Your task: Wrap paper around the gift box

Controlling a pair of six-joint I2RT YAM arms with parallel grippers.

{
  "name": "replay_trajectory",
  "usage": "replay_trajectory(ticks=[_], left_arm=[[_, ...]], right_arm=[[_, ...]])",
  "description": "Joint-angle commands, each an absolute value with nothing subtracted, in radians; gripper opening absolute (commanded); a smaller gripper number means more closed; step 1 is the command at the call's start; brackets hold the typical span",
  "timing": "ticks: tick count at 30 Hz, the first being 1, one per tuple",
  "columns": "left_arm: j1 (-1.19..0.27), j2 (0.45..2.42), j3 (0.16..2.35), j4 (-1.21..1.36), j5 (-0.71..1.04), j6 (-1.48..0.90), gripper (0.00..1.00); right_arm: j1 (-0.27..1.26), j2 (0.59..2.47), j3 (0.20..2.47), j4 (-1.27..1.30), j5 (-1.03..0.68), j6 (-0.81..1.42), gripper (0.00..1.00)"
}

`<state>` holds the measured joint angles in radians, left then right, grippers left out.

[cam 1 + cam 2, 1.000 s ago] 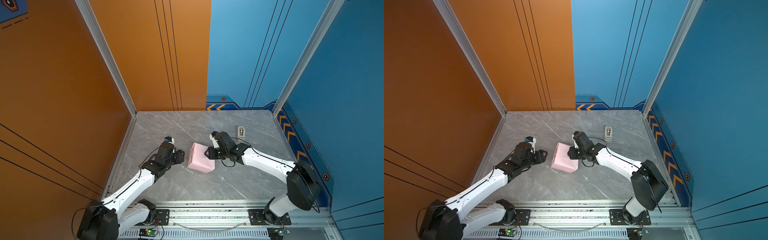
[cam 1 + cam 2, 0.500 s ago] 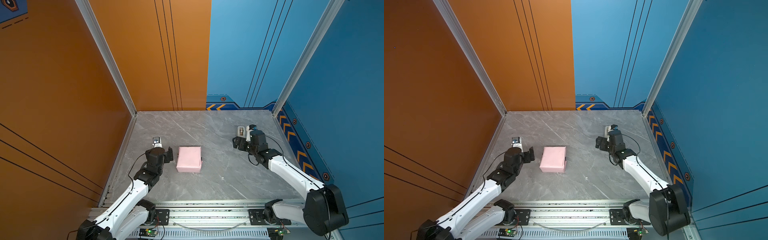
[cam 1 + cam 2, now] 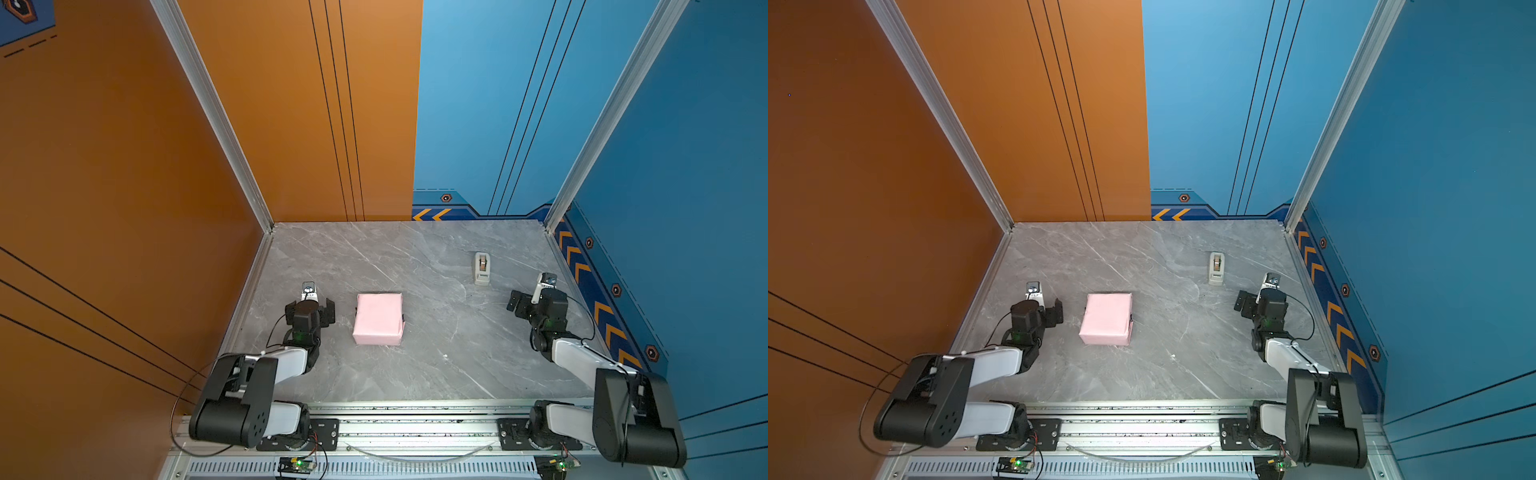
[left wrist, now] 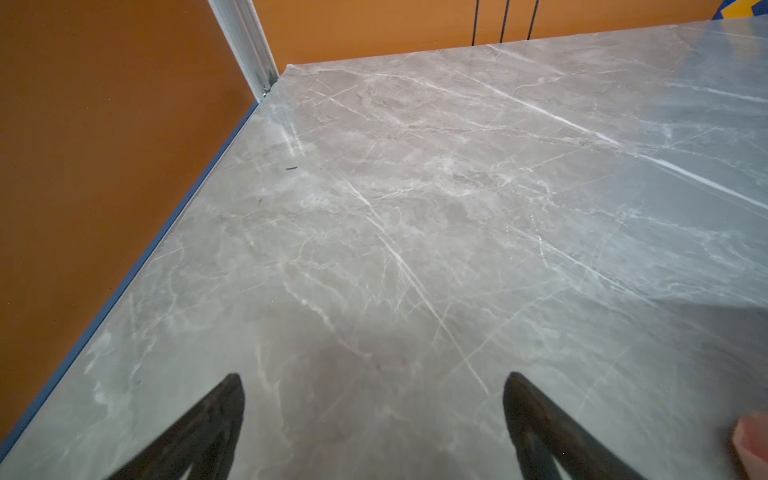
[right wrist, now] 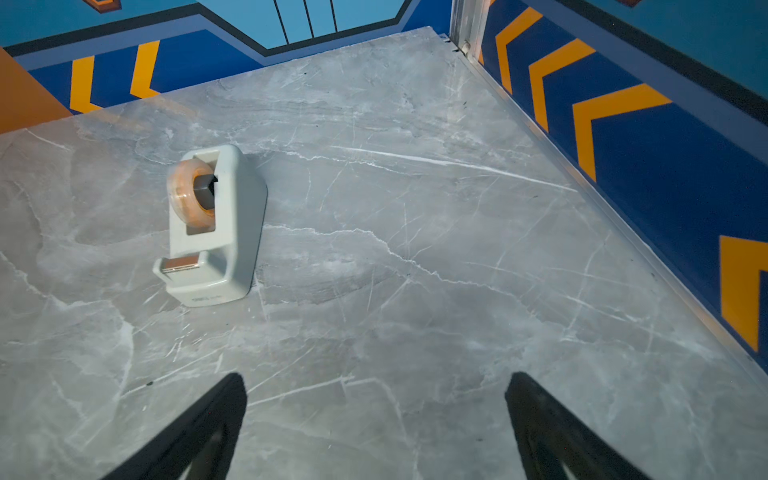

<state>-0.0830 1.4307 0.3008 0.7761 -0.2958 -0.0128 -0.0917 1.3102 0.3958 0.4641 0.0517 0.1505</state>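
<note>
Mid-table, the box (image 3: pixel 378 318) lay wrapped in pink paper (image 3: pixel 1106 322), not quite covered at the sides, between the left gripper (image 3: pixel 310 311) and right gripper (image 5: pixel 374 380), both gaping, empty, neither touching it.

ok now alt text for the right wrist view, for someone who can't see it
A beige tape dispenser with a roll of clear tape stands on the grey marble table, ahead of the right gripper, whose two dark fingers are spread wide with nothing between them. A blue wall with orange chevrons borders the table.
</note>
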Motion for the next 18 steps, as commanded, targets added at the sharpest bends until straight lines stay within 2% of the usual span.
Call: replay_trajectory(ticks=[1, 3, 5, 8, 10, 11, 13, 18], left_arm=[[-0.042, 1.597, 0.315, 1.102, -0.176, 0.015, 0.98], [-0.016, 1.519, 0.338, 0.938, -0.17, -0.024, 0.98], [-0.006, 1.565, 0.336, 1.008, -0.21, -0.047, 0.98], [-0.018, 1.543, 0.359, 0.926, -0.23, -0.046, 0.98], [-0.024, 1.558, 0.351, 0.968, -0.24, -0.039, 0.98], [-0.027, 1.558, 0.35, 0.973, -0.243, -0.038, 0.98], [-0.029, 1.559, 0.352, 0.97, -0.247, -0.033, 0.98], [-0.049, 1.562, 0.368, 0.946, -0.251, -0.007, 0.98]], right_arm=[[-0.09, 1.372, 0.434, 0.597, 0.016, 0.11, 1.0], [-0.076, 1.395, 0.443, 0.61, 0.006, 0.117, 1.0], [-0.041, 1.444, 0.382, 0.794, 0.003, 0.094, 1.0], [0.027, 1.549, 0.365, 0.931, 0.054, 0.033, 1.0], [-0.017, 1.528, 0.382, 0.854, 0.001, 0.066, 1.0], [-0.009, 1.544, 0.368, 0.909, 0.014, 0.065, 1.0], [-0.001, 1.526, 0.387, 0.844, 0.033, 0.056, 1.0], [0.006, 1.535, 0.383, 0.863, 0.046, 0.054, 1.0]])
